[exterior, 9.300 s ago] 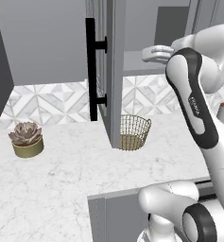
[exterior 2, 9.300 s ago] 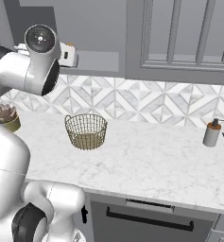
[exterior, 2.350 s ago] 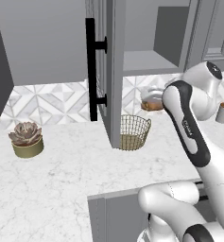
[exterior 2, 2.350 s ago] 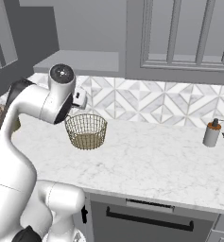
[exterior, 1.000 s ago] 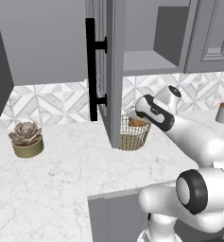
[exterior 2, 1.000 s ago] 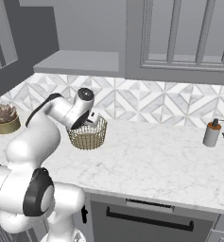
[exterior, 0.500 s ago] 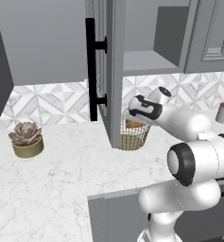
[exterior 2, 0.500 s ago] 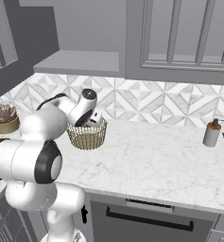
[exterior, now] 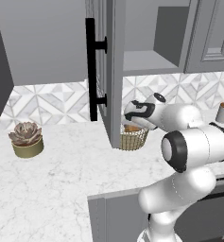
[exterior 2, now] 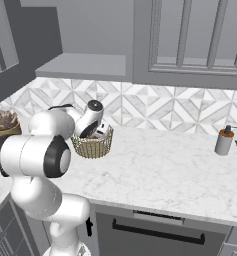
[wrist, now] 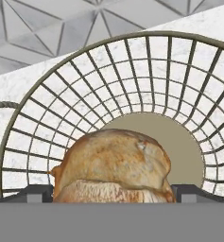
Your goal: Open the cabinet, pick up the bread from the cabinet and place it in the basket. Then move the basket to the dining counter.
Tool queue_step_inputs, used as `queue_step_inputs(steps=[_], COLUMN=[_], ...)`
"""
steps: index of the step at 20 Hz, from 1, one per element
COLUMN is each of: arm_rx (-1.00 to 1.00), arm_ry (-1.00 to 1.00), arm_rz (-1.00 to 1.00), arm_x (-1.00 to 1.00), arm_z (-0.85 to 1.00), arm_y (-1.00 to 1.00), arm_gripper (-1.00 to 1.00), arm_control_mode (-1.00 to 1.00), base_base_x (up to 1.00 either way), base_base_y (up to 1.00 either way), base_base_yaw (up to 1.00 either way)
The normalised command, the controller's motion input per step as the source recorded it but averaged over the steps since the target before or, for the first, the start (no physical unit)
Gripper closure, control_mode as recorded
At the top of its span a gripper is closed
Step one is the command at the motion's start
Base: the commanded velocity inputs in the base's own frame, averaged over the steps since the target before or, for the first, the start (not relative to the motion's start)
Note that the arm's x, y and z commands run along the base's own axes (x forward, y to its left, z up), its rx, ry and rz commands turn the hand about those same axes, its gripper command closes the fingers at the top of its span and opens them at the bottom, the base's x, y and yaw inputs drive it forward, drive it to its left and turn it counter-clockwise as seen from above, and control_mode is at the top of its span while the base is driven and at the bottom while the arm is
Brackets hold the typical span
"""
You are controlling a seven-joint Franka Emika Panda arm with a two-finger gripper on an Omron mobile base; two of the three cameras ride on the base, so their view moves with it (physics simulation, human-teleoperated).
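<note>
Kitchen: marble worktop (exterior: 61, 189), tiled backsplash (exterior 2: 155, 107), wall cabinets (exterior 2: 190, 40).

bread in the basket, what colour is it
Golden-brown bread, paler underneath; clearest in the hand view.

The cabinet (exterior: 106, 71) door stands open, its black bar handle facing out. The golden-brown bread (wrist: 114, 165) sits inside the round wire basket (wrist: 132, 94), which stands upright on the marble bench (exterior 2: 155, 165).
</note>
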Motion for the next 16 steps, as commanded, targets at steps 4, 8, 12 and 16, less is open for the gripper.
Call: queue_step_inputs(steps=[4, 8, 12, 16], arm_rx=[0.00, 0.00, -0.02, -0.02], arm_ry=[0.03, 0.06, 0.04, 0.00], arm_rz=[0.00, 0.00, 0.00, 0.00], arm_x=[0.25, 0.32, 0.29, 0.01], arm_z=[0.00, -0.04, -0.18, -0.28], arm_y=[0.04, 0.16, 0.18, 0.07], arm_gripper=[1.00, 1.00, 1.00, 1.00], arm_control_mode=[-1.00, -1.00, -1.00, -1.00], base_base_x=[0.00, 0.00, 0.00, 0.00], base_base_y=[0.00, 0.00, 0.00, 0.00], base_base_yaw=[0.00, 0.00, 0.00, 0.00])
